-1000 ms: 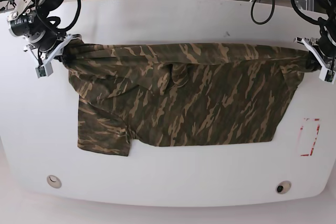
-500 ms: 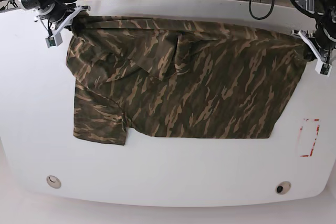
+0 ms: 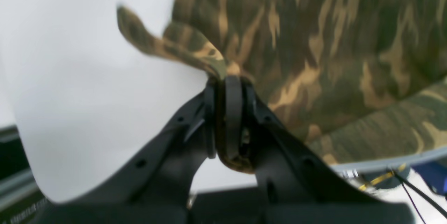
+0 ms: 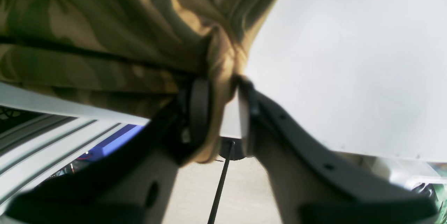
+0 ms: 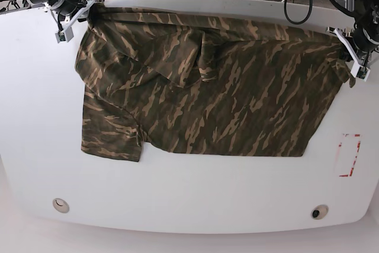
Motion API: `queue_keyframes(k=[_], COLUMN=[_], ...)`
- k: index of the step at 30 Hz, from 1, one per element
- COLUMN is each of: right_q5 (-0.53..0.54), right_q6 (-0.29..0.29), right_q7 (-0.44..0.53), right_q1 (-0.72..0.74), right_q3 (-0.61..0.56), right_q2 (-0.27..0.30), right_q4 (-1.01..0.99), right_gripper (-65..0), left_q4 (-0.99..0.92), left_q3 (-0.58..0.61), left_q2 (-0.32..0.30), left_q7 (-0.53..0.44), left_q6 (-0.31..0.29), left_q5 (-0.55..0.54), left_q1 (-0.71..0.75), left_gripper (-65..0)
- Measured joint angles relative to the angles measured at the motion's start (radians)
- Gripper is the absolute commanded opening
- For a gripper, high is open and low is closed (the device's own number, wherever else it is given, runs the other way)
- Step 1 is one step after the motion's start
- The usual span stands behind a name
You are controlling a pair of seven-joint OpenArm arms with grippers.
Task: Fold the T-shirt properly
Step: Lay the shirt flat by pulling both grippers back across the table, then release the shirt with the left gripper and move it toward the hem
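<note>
Across the white rounded bench (image 5: 189, 205) lies the camouflage-print short-sleeved cloth T-shirt (image 5: 201, 93), rumpled in olive, brown and tan, its upper edge held up along the far bench rim and one sleeve at the near left in the base view. Left pincer (image 3: 228, 88), at the base view's right: jaws pressed together on a pinch of cloth. Right pincer (image 4: 220, 88), at the opposite corner: jaws slightly parted, a bunched fold between them.
</note>
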Motion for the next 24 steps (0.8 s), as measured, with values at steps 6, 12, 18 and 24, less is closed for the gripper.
queue_keyframes(k=[6, 12, 18, 24], right_q5=[0.112, 0.286, 0.33, 0.46], right_q6=[-0.002, -0.003, -0.004, -0.003], right_q7=[-0.006, -0.023, -0.053, -0.093], right_q1=[-0.003, 0.027, 0.14, 0.13], right_q3=[0.052, 0.129, 0.126, 0.165], right_q2=[-0.016, -0.013, -0.015, -0.015], right_q4=[0.03, 0.009, -0.126, -0.235], right_gripper=[-10.9, -11.3, -11.3, -11.3], left_q4=[0.0, -0.001, 0.0, 0.0], left_q3=[-0.012, -0.012, -0.012, -0.012], left_q2=[0.001, 0.001, 0.0, 0.001], left_q7=[-0.002, 0.008, 0.004, 0.006], left_q6=[0.0, 0.0, 0.0, 0.0], left_q5=[0.006, 0.008, 0.011, 0.011], left_q1=[0.046, 0.057, 0.066, 0.074], left_gripper=[-63.7, -53.8, -24.3, -22.9])
